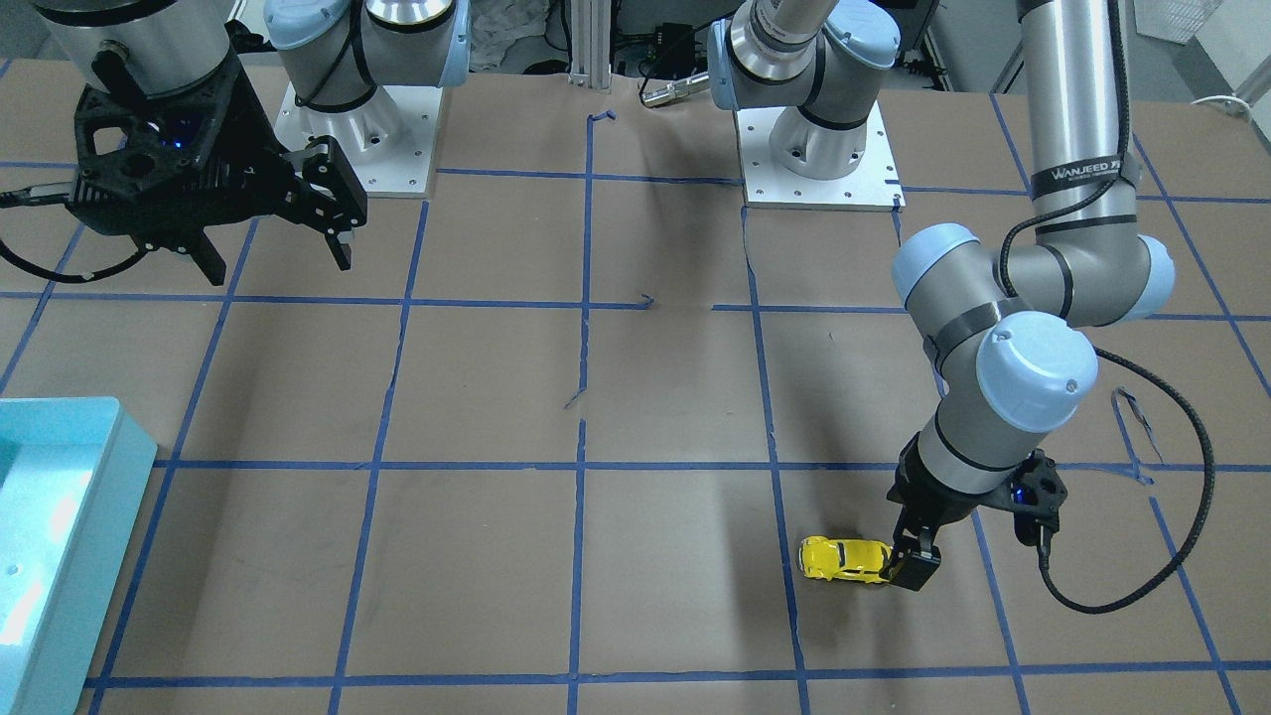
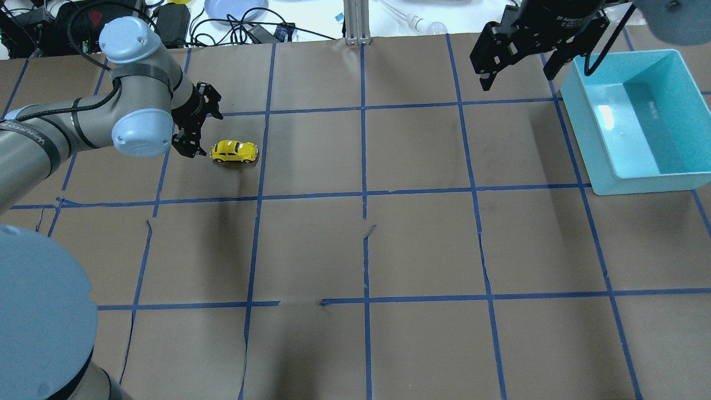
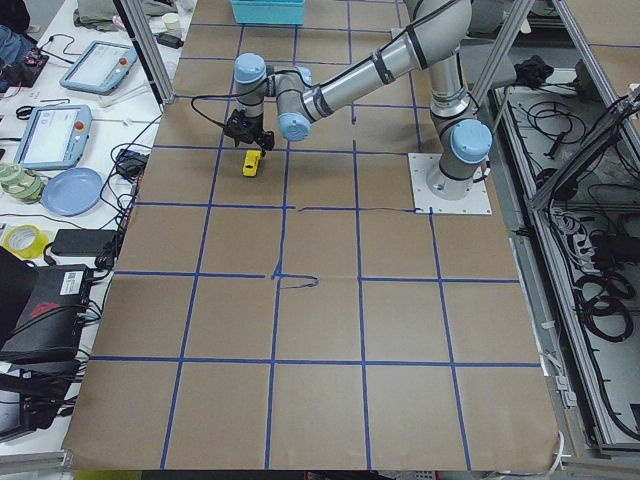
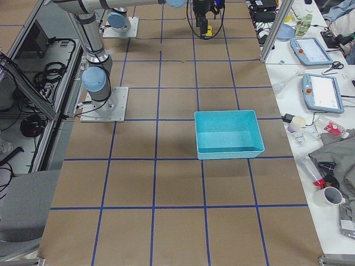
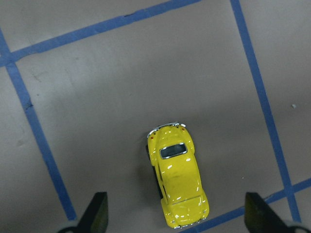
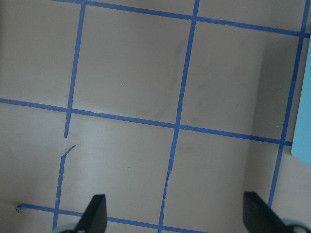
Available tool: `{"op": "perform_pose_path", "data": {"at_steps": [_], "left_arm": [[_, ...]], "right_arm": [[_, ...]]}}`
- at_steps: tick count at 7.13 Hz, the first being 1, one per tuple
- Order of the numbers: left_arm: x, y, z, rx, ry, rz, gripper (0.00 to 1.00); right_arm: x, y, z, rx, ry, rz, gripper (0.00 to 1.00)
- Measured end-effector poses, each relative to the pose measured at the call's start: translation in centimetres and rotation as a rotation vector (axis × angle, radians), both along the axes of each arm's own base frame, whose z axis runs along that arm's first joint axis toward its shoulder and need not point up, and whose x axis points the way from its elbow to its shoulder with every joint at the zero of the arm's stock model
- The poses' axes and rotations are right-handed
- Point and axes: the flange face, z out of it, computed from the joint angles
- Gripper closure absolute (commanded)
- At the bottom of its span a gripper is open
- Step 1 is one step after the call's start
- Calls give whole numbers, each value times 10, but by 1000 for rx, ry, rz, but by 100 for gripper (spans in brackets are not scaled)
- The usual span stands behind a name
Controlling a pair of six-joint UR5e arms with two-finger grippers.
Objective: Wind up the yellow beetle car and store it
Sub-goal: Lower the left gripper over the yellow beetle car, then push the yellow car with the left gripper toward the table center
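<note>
Left hand [image 2: 202, 132] spread beside yellow car [image 2: 234, 151]

The left arm [image 1: 1070, 109] and right arm [image 1: 139, 30] are shiny grey tubes with pale blue caps [image 1: 1036, 369] and black cables [image 1: 1208, 477].

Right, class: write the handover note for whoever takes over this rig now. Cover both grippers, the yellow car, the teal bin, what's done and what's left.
Left gripper: open, low beside the yellow beetle car, not gripping it.
Right gripper: open, empty, raised near the teal bin.
Car: on its wheels on the table, robot's left side. The bin, on the right side, holds nothing.
Done: nothing stored; whether the car is wound cannot be told.
Left: grasp the car, wind it, put it in the bin.
</note>
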Motion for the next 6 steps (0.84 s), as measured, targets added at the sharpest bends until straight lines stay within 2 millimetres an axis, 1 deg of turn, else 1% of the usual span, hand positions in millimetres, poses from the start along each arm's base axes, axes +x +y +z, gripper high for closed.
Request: {"op": "perform_pose_path", "data": {"at_steps": [2,4,5,6], "left_arm": [[-2,-4,-25,15,34,51,0],[-2,-6,-47,49,42,61,0],[-2,-7,-53,57,42,72,31],[-1,-10,-56,58,45,91,74]], "right_arm": [[0,0,0,0,0,0,0],[0,0,0,0,0,0,0],[0,0,0,0,1,-1,0],[-1,0,0,0,2,-1,0]]}}
